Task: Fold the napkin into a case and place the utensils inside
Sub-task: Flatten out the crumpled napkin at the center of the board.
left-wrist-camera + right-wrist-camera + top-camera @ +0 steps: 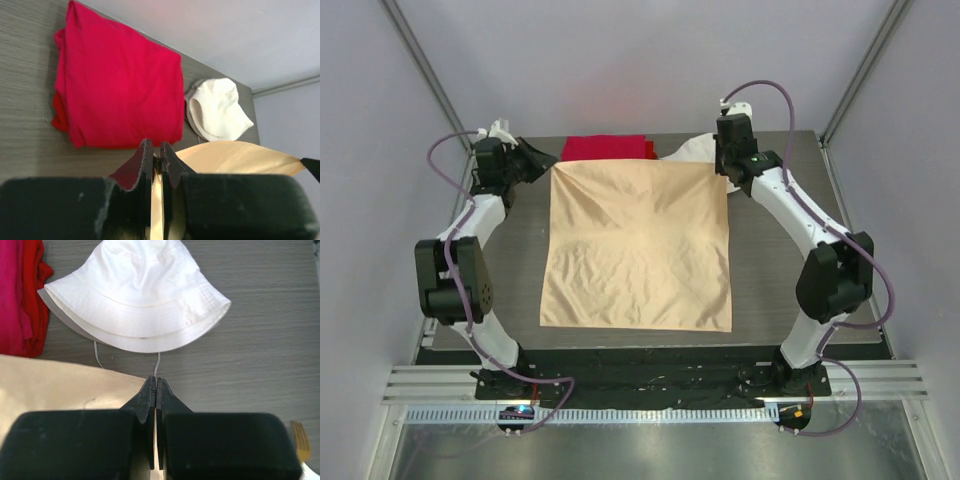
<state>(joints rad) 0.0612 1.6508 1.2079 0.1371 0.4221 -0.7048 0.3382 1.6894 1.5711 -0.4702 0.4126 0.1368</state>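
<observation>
Slippery satin could slide out of either pinch once the fold begins, and uneven travel between the two arms would skew the crease. The far edge might also brush the white bucket hat [135, 295] or the folded red cloth [120, 80] just beyond it. The napkin [638, 250], shiny peach-tan and lightly rippled, is held spread out, its far edge lifted well above the bench [515, 265]. Its upper-left corner is clenched in the left jaws, its upper-right corner in the right jaws.

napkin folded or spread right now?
Spread: the napkin is open in one layer, its far edge held up well above the table; left end effector and right end effector each pinch a far corner.
</observation>
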